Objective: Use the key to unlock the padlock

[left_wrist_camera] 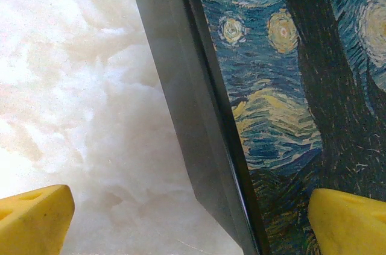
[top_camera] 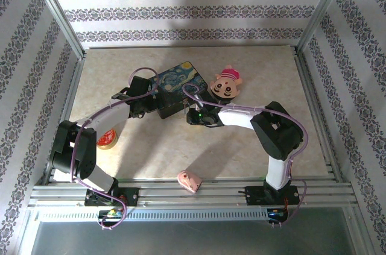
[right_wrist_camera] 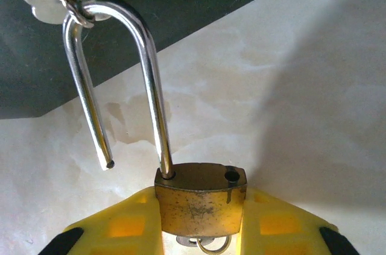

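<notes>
Right fingers clamp the brass padlock, its shackle open and hooked through the clasp. Left fingers spread wide astride the painted box edge.

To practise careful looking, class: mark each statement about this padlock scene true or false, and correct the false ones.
1. One end of the padlock's shackle is out of the body. True.
2. The right gripper grips the padlock's body. True.
3. The left gripper is shut on the padlock. False: it is open, fingers wide apart at the painted box's edge.
4. The pink wedge lies on the painted box. False: it lies on the table near the front edge, apart from the box.
</notes>
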Robot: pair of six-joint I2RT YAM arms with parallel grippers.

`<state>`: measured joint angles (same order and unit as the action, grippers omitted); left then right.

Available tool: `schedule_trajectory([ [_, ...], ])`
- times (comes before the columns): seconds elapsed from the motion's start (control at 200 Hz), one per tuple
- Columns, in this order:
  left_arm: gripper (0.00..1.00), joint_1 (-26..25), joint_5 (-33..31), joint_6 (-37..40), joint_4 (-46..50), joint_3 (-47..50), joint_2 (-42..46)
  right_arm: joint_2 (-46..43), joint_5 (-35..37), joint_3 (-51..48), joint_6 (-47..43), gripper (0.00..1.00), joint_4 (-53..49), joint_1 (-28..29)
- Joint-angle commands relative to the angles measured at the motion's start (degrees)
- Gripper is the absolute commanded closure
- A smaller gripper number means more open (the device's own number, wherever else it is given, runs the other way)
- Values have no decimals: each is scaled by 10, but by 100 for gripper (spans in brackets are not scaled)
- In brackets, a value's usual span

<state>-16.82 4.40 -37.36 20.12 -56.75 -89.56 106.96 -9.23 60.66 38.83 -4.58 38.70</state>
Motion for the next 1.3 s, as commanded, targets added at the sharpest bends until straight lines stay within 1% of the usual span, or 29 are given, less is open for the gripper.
schedule_trajectory([
  [0.0, 1, -2, -42, -14, 20, 9, -31, -17, -20, -12, 29, 100, 2, -7],
  [0.15, 1, -3, -34, -11, 26, 1, -45, -24, -19, -23, 45, 100, 10, -9],
  [0.395, 0, -3, -48, -21, 34, 0, -47, -30, -21, -29, 54, 100, 14, -12],
  [0.45, 3, -2, -50, -26, 38, -1, -48, -31, -21, -31, 57, 100, 16, -12],
  [0.555, 3, 1, -39, -32, 35, 1, -52, -31, -24, -31, 61, 100, 23, -12],
  [0.69, 3, 0, -33, -29, 33, 4, -55, -29, -35, -31, 71, 100, 38, -13],
  [0.82, 3, 1, -43, -23, 38, 8, -55, -28, -39, -31, 80, 100, 47, -13],
  [0.974, 3, 1, -41, -17, 31, 13, -50, -26, -40, -32, 94, 100, 57, -12],
  [1.159, 0, 1, -39, -13, 27, 13, -49, -25, -51, -41, 119, 100, 87, -15],
  [1.294, 1, 2, -42, -15, 28, 14, -48, -25, -54, -40, 116, 100, 92, -16],
])
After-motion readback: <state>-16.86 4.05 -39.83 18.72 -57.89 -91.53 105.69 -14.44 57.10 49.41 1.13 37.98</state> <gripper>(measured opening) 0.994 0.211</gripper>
